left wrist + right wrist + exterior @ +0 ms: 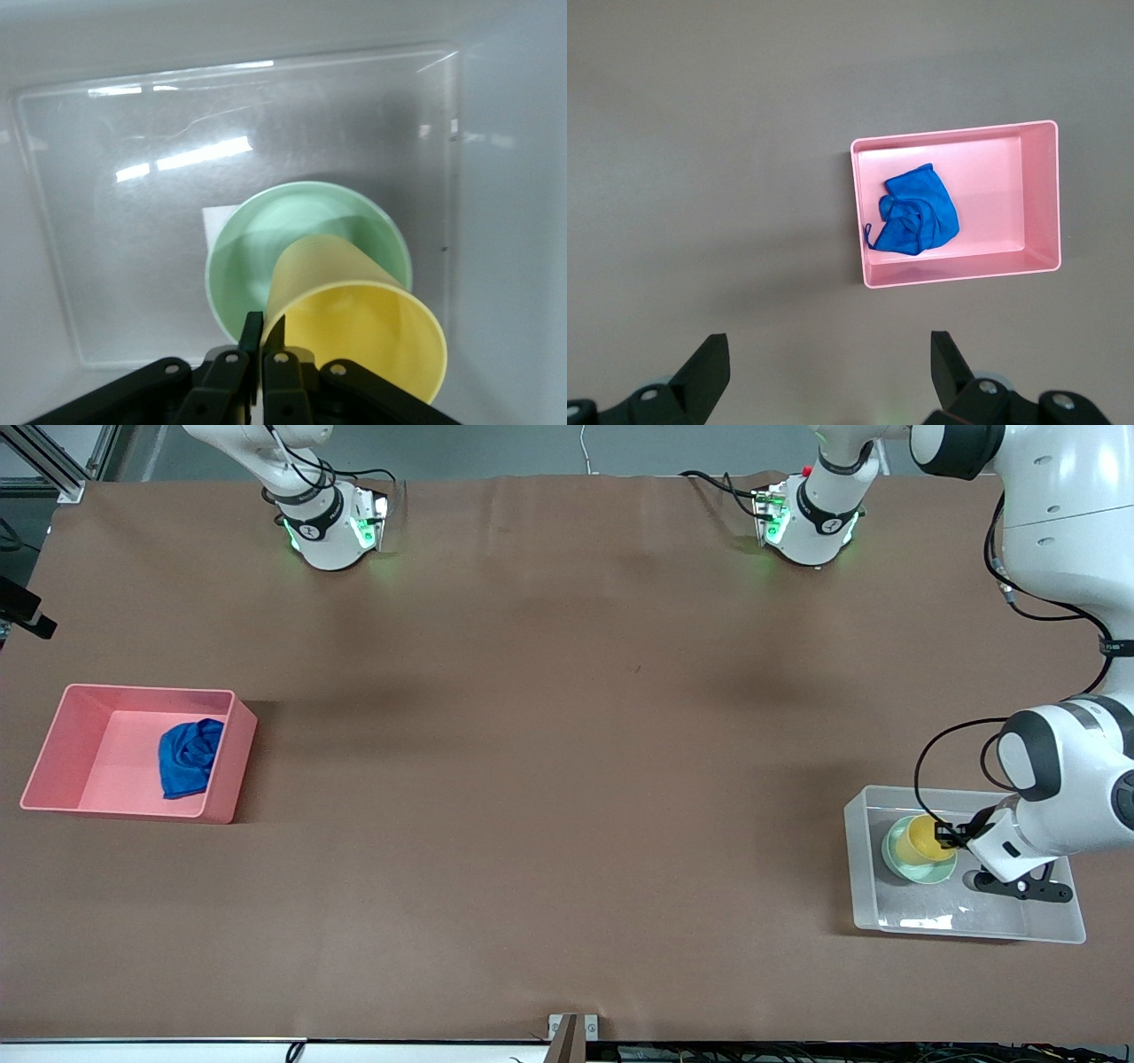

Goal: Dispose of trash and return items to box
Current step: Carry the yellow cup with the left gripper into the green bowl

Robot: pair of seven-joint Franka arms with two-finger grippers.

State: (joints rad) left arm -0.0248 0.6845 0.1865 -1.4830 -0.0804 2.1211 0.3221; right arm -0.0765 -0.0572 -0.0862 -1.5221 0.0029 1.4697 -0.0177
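Left gripper [952, 836] inside clear box [966, 930], fingers pinched on rim of yellow cup [354, 310]. Cup sits in mint bowl [266, 248], directly under grip; release is straight up. Blue rag [189, 757] in pink bin [53, 744]. Right gripper [828, 372] waits spread, high over table.

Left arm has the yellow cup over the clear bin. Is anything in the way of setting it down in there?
Nothing blocks it. The left gripper is shut on the yellow cup at its rim, inside the clear bin. Under the cup sits only the mint-green bowl, so it would nest there. The right gripper waits open, high above the table.
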